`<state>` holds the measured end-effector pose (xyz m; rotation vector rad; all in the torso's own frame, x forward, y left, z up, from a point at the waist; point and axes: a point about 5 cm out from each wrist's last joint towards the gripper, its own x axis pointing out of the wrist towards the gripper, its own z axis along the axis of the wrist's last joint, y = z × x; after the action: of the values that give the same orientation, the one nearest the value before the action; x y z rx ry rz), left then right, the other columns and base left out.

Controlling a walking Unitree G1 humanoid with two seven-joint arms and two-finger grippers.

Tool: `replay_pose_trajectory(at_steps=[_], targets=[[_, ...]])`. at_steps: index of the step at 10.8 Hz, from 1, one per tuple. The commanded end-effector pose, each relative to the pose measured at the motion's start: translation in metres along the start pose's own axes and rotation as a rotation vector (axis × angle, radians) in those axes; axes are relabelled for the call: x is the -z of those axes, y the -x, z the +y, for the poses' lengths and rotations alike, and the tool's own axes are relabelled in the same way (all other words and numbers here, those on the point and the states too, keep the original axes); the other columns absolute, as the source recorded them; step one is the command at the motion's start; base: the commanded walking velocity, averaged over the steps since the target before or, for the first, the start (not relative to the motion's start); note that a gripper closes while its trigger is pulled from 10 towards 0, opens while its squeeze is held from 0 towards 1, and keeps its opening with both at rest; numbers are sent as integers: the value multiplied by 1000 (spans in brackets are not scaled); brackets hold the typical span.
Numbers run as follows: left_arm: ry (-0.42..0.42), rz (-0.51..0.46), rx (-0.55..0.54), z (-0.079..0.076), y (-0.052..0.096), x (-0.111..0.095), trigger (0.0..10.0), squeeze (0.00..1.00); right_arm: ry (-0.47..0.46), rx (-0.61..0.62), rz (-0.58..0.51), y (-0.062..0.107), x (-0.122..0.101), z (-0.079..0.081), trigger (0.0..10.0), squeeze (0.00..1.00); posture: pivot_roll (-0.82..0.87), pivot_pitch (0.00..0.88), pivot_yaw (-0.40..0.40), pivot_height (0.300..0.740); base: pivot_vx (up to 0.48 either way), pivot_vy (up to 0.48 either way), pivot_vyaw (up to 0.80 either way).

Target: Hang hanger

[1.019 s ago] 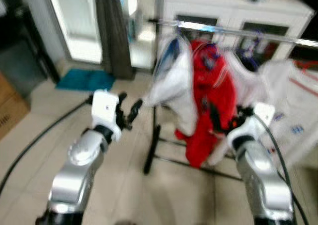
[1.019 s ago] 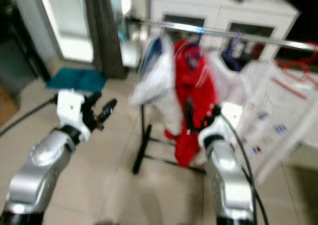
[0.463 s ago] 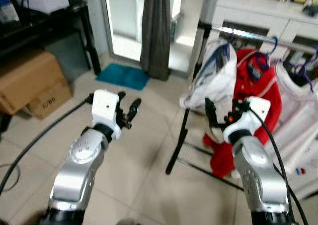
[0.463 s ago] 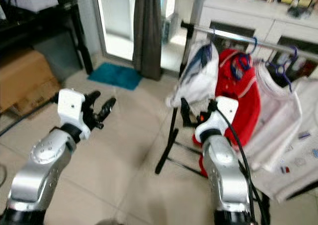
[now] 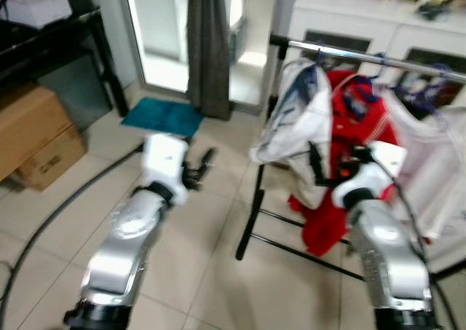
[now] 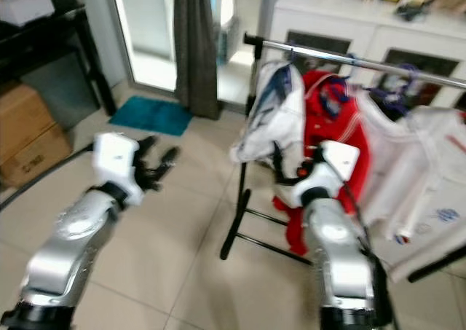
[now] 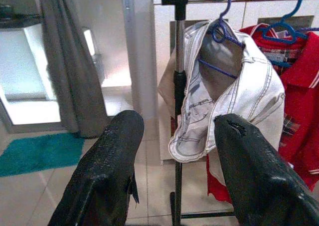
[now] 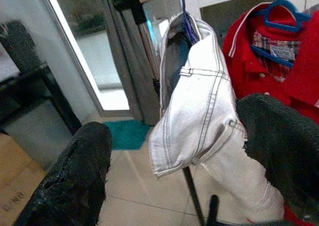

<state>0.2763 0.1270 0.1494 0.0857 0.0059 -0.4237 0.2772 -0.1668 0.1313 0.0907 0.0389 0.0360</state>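
Observation:
A metal clothes rail (image 5: 378,57) crosses the right half of the eye views. On it a white denim jacket (image 5: 306,126) hangs from a purple hanger (image 7: 222,16). Beside that, a red shirt (image 5: 357,104) hangs on a blue hanger (image 8: 279,19), and pale garments (image 5: 437,162) hang further right. My right gripper (image 5: 331,166) is raised in front of the jacket and red shirt, open and empty. My left gripper (image 5: 198,168) is held up to the left of the rack, over the floor, also open and empty. The left wrist view looks at the rack's upright pole (image 7: 178,86) and the jacket (image 7: 239,91).
The rack's black foot (image 5: 251,221) stands on the tiled floor. A grey curtain (image 5: 207,46) and a teal mat (image 5: 164,115) lie by the glass door. Cardboard boxes (image 5: 36,133) and a dark shelf (image 5: 73,60) stand at the left. A white cabinet (image 5: 364,17) is behind the rail.
The whole picture has swung, so the camera moved; the rail now sits nearer the middle. Both arms stay raised with the grippers open and empty.

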Motion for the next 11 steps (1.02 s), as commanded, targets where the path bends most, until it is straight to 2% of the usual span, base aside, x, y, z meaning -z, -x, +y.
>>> replay_pose_trajectory(at_steps=[1,11], targets=[[-24,14,-22,9,2,1,10000,0,-4,-14,-18,-3,-4,7,10000,0,50,0,-33,740,319,0,0],[-28,18,-17,9,-1,1,10000,0,-2,-29,-43,-9,-10,8,10000,0,58,0,-41,740,316,0,0]])
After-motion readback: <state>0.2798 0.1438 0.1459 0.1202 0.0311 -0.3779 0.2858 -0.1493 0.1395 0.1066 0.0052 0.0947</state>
